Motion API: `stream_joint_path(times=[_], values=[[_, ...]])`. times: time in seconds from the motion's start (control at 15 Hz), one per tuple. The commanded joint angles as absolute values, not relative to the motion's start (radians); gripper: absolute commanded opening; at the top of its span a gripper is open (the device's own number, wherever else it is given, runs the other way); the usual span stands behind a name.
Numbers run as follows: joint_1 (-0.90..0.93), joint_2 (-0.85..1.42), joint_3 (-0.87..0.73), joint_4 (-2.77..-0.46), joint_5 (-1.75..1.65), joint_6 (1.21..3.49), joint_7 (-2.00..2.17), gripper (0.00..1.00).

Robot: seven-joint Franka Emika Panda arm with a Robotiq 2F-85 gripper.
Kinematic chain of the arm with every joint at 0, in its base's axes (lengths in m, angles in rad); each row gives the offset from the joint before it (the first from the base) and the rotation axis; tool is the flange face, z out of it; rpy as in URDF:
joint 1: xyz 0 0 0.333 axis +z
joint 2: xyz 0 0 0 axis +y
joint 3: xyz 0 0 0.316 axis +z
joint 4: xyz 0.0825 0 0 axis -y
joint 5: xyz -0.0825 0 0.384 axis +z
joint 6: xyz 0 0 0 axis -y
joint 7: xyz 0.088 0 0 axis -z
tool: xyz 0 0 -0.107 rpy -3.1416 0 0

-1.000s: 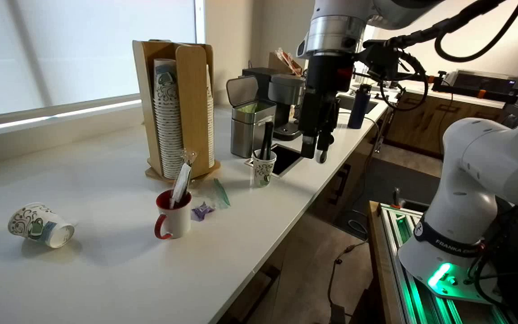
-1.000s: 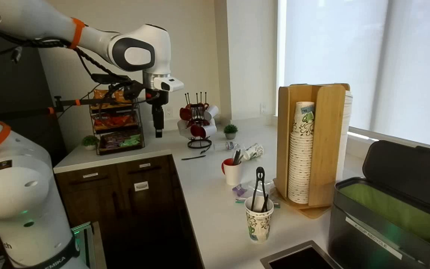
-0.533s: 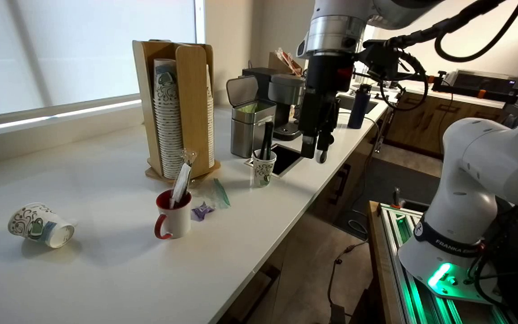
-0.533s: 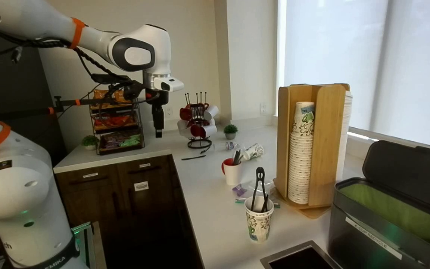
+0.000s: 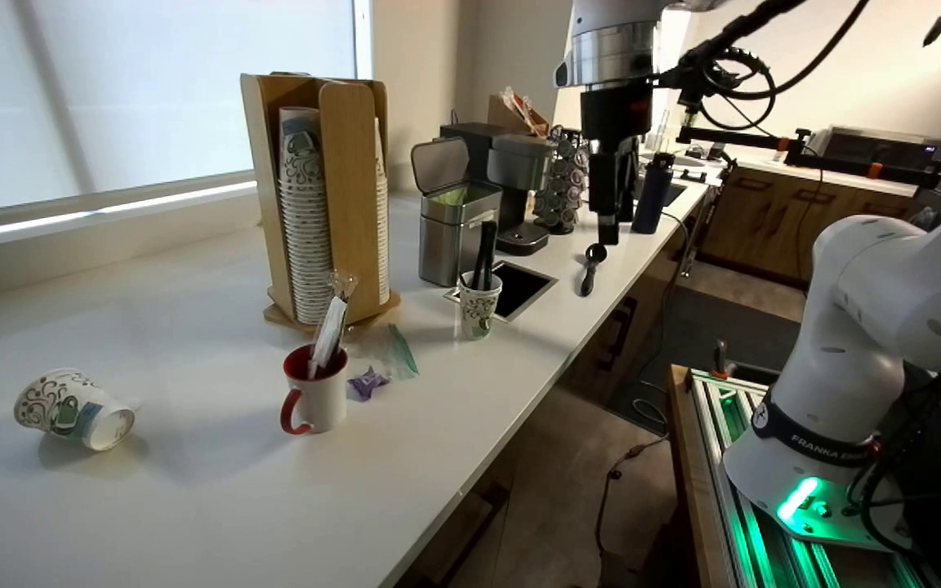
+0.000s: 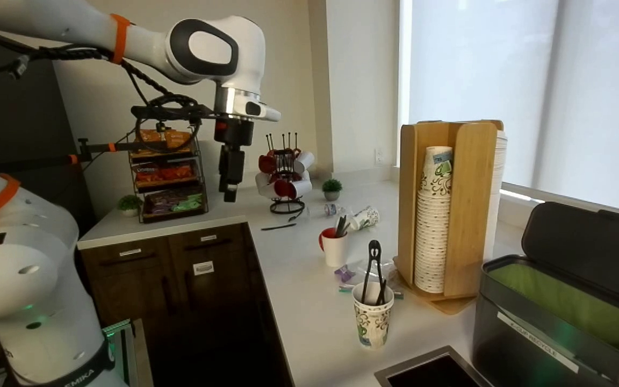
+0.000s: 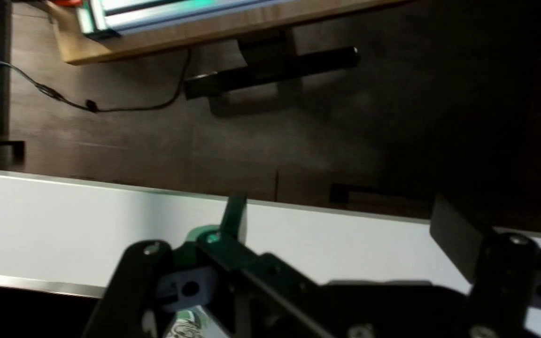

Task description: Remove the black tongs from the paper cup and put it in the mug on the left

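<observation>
Black tongs (image 6: 375,258) stand upright in the patterned white paper cup (image 6: 372,325), beside a shorter dark utensil. The tongs (image 5: 483,255) and cup (image 5: 478,314) also show in an exterior view; a sliver of the cup (image 7: 187,325) shows in the wrist view. The mug (image 5: 328,408), white outside with red inside and handle, holds a white wrapped piece and dark sticks; it also shows upright in an exterior view (image 6: 335,250). My gripper (image 7: 341,227) is open and empty, its fingers wide apart. In both exterior views it (image 5: 608,233) (image 6: 229,194) hangs above the counter, apart from the cup.
A wooden cup holder (image 5: 350,196), an open metal bin (image 5: 454,237) and a square recess (image 5: 524,286) surround the paper cup. A black scoop (image 5: 591,269) lies near the counter edge. A tipped patterned cup (image 5: 74,410) and plastic bag (image 5: 389,351) lie near the mug.
In an exterior view my gripper has moved up and right, uncovering the black scoop; in an exterior view it appears larger and closer. The tongs, cup and mug have not moved.
</observation>
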State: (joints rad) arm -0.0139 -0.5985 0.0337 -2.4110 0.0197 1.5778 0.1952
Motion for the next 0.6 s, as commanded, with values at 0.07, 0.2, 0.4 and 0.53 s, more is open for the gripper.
stream_joint_path(times=[0.07,0.2,0.4,0.53], values=[[-0.082,-0.517,-0.089,-2.267,0.012,1.463,0.091,1.00],[-0.080,-0.540,-0.063,-2.303,-0.020,1.492,0.103,1.00],[-0.091,-0.522,-0.089,-2.277,-0.007,1.492,0.091,1.00],[-0.086,-0.489,-0.070,-2.244,-0.073,1.446,0.066,1.00]])
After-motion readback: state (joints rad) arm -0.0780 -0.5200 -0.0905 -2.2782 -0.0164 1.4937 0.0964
